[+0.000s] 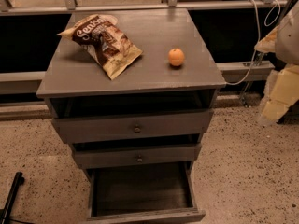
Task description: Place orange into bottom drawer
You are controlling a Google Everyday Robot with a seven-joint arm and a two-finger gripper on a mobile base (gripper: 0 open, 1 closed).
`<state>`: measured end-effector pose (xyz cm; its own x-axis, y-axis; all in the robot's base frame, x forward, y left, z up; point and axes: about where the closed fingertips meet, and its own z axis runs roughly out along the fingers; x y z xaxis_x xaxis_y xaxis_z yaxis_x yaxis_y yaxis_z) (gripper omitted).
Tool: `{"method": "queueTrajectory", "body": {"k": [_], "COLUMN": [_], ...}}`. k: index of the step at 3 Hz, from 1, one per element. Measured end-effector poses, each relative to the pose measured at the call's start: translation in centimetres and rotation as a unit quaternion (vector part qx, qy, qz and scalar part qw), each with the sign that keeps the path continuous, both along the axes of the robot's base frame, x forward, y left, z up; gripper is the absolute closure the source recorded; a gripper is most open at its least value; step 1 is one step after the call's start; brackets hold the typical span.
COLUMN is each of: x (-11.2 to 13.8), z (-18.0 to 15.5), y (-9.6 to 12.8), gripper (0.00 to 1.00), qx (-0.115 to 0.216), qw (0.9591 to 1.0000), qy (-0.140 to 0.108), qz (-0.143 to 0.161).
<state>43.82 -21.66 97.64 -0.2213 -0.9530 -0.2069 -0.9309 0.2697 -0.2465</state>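
The orange (176, 57) is a small round fruit resting on the right part of the grey cabinet top (154, 76). The bottom drawer (140, 213) is pulled out at the foot of the cabinet, and its dark inner tray shows with nothing in it. My gripper (279, 94) appears as a pale white and yellowish shape at the right edge. It is off to the right of the cabinet, well apart from the orange and somewhat higher than the cabinet top.
A brown and cream chip bag (103, 42) lies on the left part of the cabinet top. Two upper drawers with small round knobs (137, 129) are slightly ajar. A white cable (252, 55) hangs behind on the right. A dark pole (11, 195) lies on the speckled floor at lower left.
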Motion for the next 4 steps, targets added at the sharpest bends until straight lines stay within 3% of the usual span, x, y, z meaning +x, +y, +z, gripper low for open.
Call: {"method": "queueTrajectory", "body": {"k": [1,2,3,4], "x": [0.0,3.3,8.9,14.3], "z": [0.0,0.0,0.0,-0.5], "y": [0.0,0.6,1.9,4.0], "gripper": [0.0,0.0,0.0,0.0], "qx": [0.0,0.03,0.091,0.171], "qw": [1.0,0.9992,0.9938,0.9816], "qy": [0.0,-0.022,-0.053,-0.073], "qz": [0.0,0.017,0.035,0.043]}}
